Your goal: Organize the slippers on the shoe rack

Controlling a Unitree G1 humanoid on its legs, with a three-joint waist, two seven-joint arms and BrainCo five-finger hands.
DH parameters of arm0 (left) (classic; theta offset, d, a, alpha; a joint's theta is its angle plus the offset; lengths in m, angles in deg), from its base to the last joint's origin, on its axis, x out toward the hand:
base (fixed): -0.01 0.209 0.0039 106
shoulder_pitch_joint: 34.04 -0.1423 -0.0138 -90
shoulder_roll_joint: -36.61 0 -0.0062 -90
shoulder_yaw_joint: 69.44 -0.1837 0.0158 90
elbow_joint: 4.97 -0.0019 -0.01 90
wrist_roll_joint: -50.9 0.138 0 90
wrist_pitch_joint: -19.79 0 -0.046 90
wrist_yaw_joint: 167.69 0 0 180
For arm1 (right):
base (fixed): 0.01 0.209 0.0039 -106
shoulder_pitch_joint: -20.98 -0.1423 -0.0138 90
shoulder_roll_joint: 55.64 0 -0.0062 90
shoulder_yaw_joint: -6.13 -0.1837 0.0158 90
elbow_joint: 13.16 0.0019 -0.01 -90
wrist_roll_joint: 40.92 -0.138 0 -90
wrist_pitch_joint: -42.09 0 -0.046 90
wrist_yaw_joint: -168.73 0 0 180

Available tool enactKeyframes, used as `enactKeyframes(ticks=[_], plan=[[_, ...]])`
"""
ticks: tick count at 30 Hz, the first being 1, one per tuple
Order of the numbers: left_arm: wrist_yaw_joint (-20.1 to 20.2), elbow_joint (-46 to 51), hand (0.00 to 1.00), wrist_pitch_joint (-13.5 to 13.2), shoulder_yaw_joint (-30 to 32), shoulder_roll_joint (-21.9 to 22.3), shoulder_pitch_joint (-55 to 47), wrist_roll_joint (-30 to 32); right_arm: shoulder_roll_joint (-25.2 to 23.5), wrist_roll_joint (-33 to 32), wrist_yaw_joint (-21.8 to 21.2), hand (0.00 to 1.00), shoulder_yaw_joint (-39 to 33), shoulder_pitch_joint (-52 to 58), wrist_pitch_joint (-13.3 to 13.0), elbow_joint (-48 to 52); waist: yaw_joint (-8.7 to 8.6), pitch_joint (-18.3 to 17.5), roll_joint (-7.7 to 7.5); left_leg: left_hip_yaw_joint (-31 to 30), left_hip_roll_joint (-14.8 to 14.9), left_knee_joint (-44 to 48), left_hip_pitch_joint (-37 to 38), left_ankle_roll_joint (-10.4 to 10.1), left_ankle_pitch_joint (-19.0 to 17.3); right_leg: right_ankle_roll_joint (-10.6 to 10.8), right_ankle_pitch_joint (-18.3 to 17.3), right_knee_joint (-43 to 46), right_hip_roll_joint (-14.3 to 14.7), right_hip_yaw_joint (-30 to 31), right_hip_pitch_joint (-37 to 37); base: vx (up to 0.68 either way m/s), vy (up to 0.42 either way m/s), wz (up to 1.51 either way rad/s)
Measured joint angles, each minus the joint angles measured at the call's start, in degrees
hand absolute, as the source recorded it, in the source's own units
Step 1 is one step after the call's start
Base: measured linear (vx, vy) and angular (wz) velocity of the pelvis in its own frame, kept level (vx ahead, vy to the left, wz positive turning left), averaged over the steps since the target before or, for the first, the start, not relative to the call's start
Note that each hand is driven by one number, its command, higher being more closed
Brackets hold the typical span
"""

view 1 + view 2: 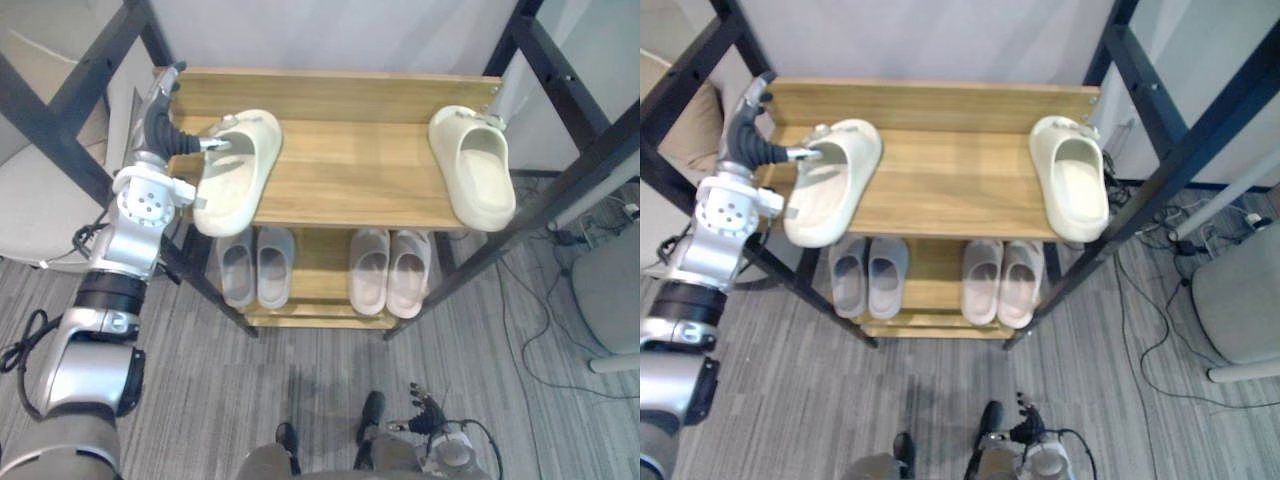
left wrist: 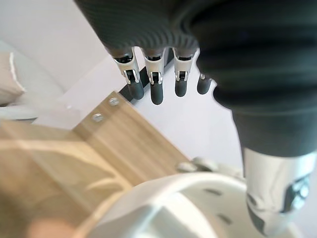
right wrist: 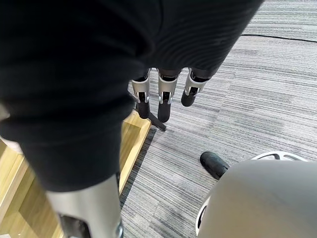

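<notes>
A cream slipper [image 1: 238,168] lies askew at the left of the rack's top shelf [image 1: 350,170], its heel hanging over the front edge. My left hand [image 1: 158,125] stands just left of it, open, fingers [image 2: 157,91] straight and pointing toward the back wall. Its thumb [image 2: 277,198] reaches into the slipper's foot opening. The matching cream slipper [image 1: 475,165] rests at the right end of the same shelf, heel slightly past the edge. My right hand [image 1: 428,412] hangs low over the carpet, open, fingers [image 3: 165,106] relaxed.
On the lower shelf sit a grey pair [image 1: 257,265] and a pink pair [image 1: 388,270]. Black frame posts [image 1: 560,190] cross both sides of the rack. A grey chair [image 1: 610,290] stands at the right, a light cushion [image 1: 40,200] at the left.
</notes>
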Motion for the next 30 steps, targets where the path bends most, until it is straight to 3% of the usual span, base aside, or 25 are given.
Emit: enactKeyframes(ticks=[9,10,30], plan=[[0.06,-2.31,0.00,0.56,-0.10,-0.66,1.36,1.37,0.25,-0.03,0.01,0.00,-0.04,-0.09,-0.03,0.20,-0.05,0.86,-0.33,1.18,0.09,-0.02,-0.06,-0.06,-0.06,-0.05,0.07,0.00,0.13,1.07,-0.71,0.01,0.017,-0.06],[0.06,-2.70,1.00,0.76,-0.10,-0.72,1.53,1.37,0.25,-0.03,0.01,0.00,-0.04,-0.09,-0.03,0.20,-0.06,0.87,-0.35,1.37,0.09,-0.01,-0.04,-0.07,-0.08,-0.05,0.10,0.00,0.16,1.26,-0.79,0.01,0.020,-0.09],[0.06,-3.19,1.00,0.96,-1.32,0.51,4.29,0.71,0.30,0.01,-0.05,0.00,-0.03,-0.59,0.08,0.61,-0.59,2.10,-0.70,3.67,-0.07,1.45,0.11,0.18,-1.24,0.02,0.71,0.01,0.02,3.54,-1.29,0.01,0.026,-0.06]])
